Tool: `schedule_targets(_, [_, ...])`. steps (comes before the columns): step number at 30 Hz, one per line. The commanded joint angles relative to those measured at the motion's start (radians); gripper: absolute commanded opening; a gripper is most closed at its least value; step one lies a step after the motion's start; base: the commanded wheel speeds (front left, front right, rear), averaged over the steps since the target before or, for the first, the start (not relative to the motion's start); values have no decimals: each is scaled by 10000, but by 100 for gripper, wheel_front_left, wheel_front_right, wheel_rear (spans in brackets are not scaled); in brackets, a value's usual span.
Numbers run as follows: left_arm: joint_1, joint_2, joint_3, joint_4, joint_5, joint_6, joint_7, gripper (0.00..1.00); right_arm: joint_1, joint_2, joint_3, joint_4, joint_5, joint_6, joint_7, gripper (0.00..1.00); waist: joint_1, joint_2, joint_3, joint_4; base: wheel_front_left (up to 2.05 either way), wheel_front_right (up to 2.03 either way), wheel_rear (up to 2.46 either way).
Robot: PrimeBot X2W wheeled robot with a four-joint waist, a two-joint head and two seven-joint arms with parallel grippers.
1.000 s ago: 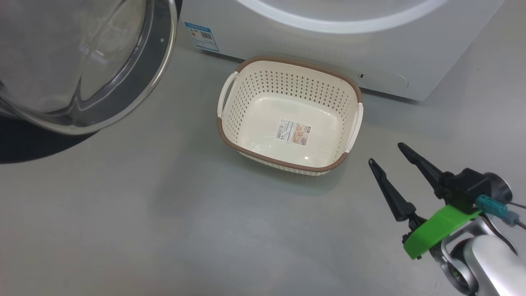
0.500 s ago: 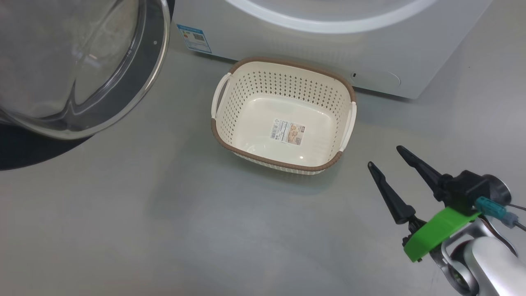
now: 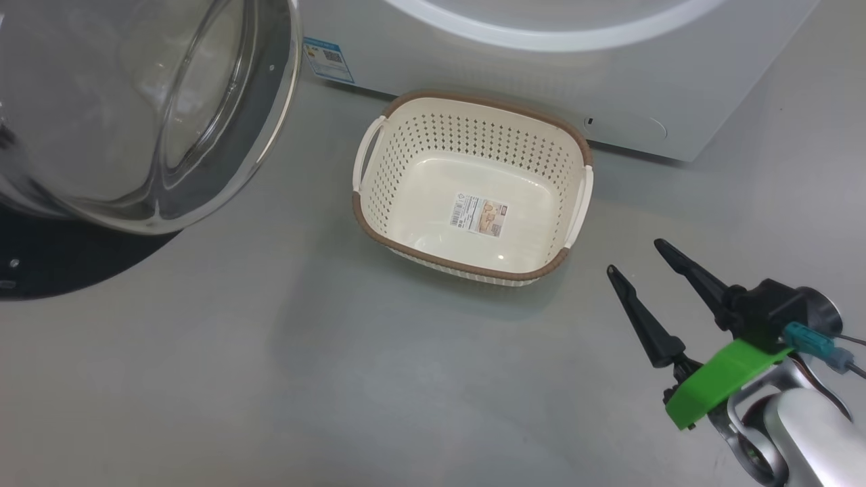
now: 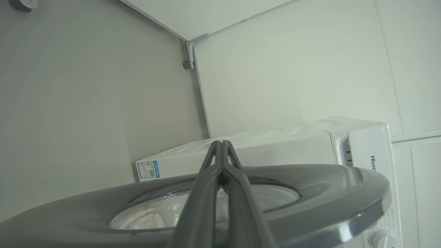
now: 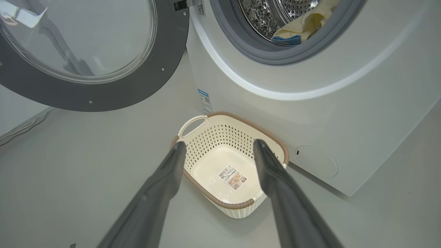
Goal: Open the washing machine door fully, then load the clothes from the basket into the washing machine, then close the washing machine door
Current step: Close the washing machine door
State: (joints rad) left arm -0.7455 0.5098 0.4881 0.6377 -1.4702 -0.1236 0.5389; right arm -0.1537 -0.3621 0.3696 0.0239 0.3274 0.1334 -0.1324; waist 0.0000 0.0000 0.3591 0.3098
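Note:
The washing machine door [image 3: 135,115] stands swung open at the upper left, its black ring [image 5: 103,96] around the clear glass bowl. My left gripper [image 4: 222,142] is shut and empty, its fingers lying over the door's outer ring [image 4: 327,186]; whether they touch it I cannot tell. The basket [image 3: 379,169] sits empty on the floor before the washing machine [image 3: 541,74], label on its floor. The clothes [image 5: 306,22], with a blue piece [image 5: 286,39], lie inside the steel drum. My right gripper [image 3: 636,257] hangs open to the right of the basket [image 5: 237,205], nothing between its fingers.
Grey floor [image 3: 338,379] spreads in front of and to the left of the basket. A blue energy sticker [image 3: 328,59] marks the machine's lower corner. A round filter cover [image 5: 315,162] sits low on the machine's front. Pale walls [image 4: 86,86] meet behind the machine.
The head view has shifted slightly. The door's rim has come a little nearer the machine's corner sticker. The right gripper stays open in the same place.

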Motion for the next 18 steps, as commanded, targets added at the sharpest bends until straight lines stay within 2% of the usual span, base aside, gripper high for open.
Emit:
schedule_targets(1, [97, 468, 75, -561, -198, -71, 353, 0, -201, -45, 114, -217, 42, -27, -116, 100, 0, 0, -54, 53, 0, 0, 0])
schedule_targets(10, [637, 327, 104, -1158, -757, -69, 1380, 0, -229, 241, 213, 156, 133, -27, -399, 100, 0, 0, -423, 181, 0, 0, 0])
schedule_targets(18, [1361, 86, 32, -1573, -747, 31, 1687, 0, -283, 589, 409, 721, 276, -27, -809, 100, 0, 0, -1091, -217, 0, 0, 0])
